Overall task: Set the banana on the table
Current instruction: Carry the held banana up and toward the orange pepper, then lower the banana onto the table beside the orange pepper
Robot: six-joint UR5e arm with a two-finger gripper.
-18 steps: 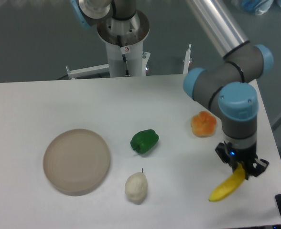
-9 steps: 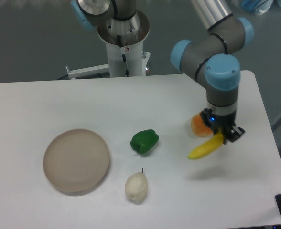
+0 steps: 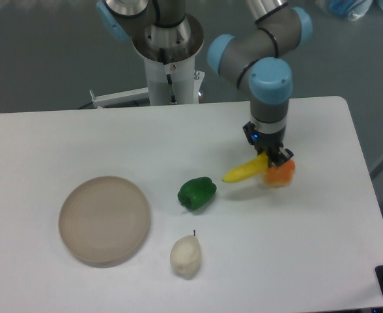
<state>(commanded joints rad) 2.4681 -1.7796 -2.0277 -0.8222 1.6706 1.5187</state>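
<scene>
Near the right part of the white table (image 3: 81, 140), the gripper (image 3: 268, 155) hangs under the arm (image 3: 269, 85) and its two fingers are closed around one end of the banana (image 3: 245, 171). This banana is the only one in view, and it is held at its right end, while the other end is free and points to the left and a little downward in the picture. Its long axis is therefore close to level, with a small tilt, and it runs from the gripper toward the green pepper (image 3: 196, 193). I cannot tell for sure from this single view if the banana touches the tabletop; it seems to be held a little above it. Just beside the gripper, on its right and partly behind the fingers, lies one round orange fruit (image 3: 281, 173), so near to the held end of the banana that they may be touching, but this is not clear. One green pepper is on the table to the left of the banana's free tip, near it but apart. Below the pepper there is one pale pear (image 3: 185, 255) with a thin dark stem on top. Farther to the left, well apart from the fruits, rests one round beige plate (image 3: 104, 220). Behind the table stands the arm's white base column (image 3: 169, 68).
</scene>
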